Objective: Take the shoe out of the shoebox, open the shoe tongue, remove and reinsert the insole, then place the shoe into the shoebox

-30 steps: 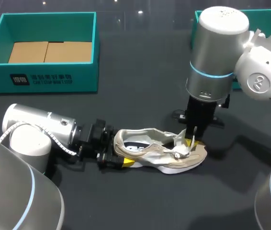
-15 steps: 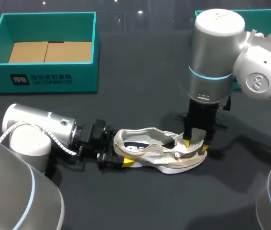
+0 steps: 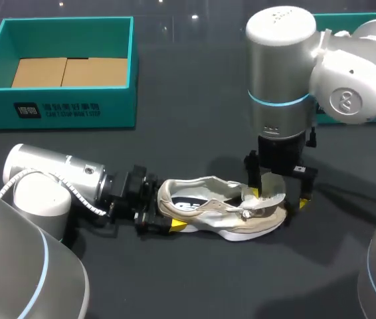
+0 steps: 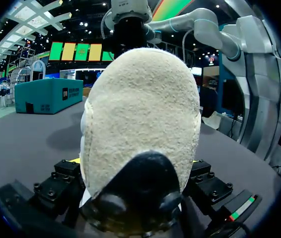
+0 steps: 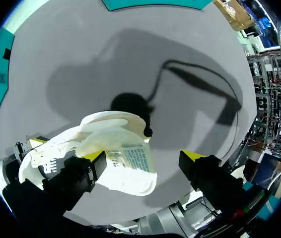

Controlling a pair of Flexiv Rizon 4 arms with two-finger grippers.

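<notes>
A cream low-top shoe point(image 3: 224, 216) sits on its sole on the dark table, toe toward the right. My left gripper point(image 3: 167, 214) lies low at the heel with its fingers wide on both sides of it, shut on the shoe. In the left wrist view the fuzzy heel point(image 4: 140, 114) fills the space between the fingers. My right gripper point(image 3: 278, 199) hangs upright over the front of the shoe, open, its yellow tips astride the raised tongue point(image 3: 268, 197) without touching it. In the right wrist view the tongue point(image 5: 130, 157) sits between the spread fingers point(image 5: 97, 161).
An open teal shoebox point(image 3: 68, 109) with cardboard inside stands at the back left. Another teal box part point(image 3: 354, 20) shows at the back right behind my right arm. Bare dark table lies in front of the shoe.
My right gripper has opened and let go of the tongue, and its arm has shifted a little to the left. The shoe and my left arm have stayed put.
</notes>
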